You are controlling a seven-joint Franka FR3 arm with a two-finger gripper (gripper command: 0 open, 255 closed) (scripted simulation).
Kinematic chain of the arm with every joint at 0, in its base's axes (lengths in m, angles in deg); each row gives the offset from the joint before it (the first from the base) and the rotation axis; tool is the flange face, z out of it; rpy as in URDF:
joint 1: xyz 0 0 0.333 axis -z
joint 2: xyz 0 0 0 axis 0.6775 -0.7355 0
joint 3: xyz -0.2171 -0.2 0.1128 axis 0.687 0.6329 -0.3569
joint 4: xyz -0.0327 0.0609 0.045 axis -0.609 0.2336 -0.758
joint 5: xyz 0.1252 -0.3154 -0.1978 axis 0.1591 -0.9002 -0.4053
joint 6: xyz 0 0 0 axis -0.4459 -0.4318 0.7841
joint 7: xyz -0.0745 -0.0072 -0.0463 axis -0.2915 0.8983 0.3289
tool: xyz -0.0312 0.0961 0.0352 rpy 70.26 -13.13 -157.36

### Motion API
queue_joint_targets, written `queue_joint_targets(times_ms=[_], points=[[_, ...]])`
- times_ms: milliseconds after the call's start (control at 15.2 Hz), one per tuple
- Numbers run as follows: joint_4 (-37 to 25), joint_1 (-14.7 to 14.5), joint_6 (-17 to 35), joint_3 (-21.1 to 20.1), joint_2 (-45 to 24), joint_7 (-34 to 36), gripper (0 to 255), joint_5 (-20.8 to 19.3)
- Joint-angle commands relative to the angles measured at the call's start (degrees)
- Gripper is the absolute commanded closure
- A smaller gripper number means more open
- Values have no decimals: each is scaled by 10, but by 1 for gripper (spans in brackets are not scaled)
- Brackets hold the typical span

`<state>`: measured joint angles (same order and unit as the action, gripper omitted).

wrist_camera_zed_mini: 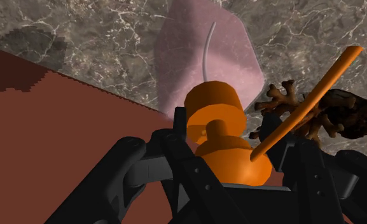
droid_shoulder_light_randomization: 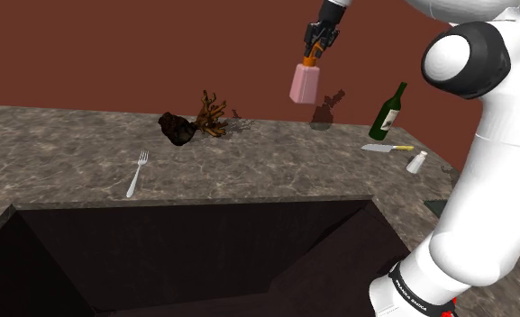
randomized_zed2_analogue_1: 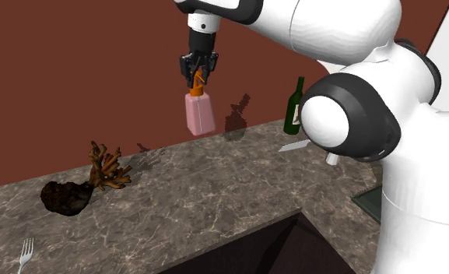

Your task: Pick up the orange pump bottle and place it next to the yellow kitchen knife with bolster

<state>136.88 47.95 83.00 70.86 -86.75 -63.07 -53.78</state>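
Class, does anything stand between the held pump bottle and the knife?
Nothing visible does: the hand holds the pump bottle in the air. A green bottle and a white shaker stand close beside the knife, though.

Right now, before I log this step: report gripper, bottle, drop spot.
Black gripper shut on pink pump bottle with orange top, held above grey marbled counter. Yellow-handled knife lies flat; green bottle, white shaker close beside it.

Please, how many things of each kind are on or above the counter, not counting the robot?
Bottles: 2, pink orange-pump bottle, green wine bottle.
Cutlery: 2, silver fork, yellow-handled knife.
Shakers: 1, small white shaker.
Brown pieces: 2, dark lump, branched piece.
Total: 7.
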Motion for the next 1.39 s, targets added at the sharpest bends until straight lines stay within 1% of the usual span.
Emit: queue_joint_targets(times_ms=[0, 330, 396, 594, 792, 1056, 1320], points=[[-31, 4, -22, 0, -9, 1, 255, 3], [-132, 20, -85, 0, -48, 5, 255, 16], [-140, 22, -90, -1, -51, 6, 255, 17], [-91, 40, -77, 10, -19, -30, 255, 17], [-60, 62, -72, 20, 2, -66, 255, 19], [-40, 95, -74, 36, 17, -115, 255, 25], [-38, 133, -83, 53, 18, -166, 255, 37]])
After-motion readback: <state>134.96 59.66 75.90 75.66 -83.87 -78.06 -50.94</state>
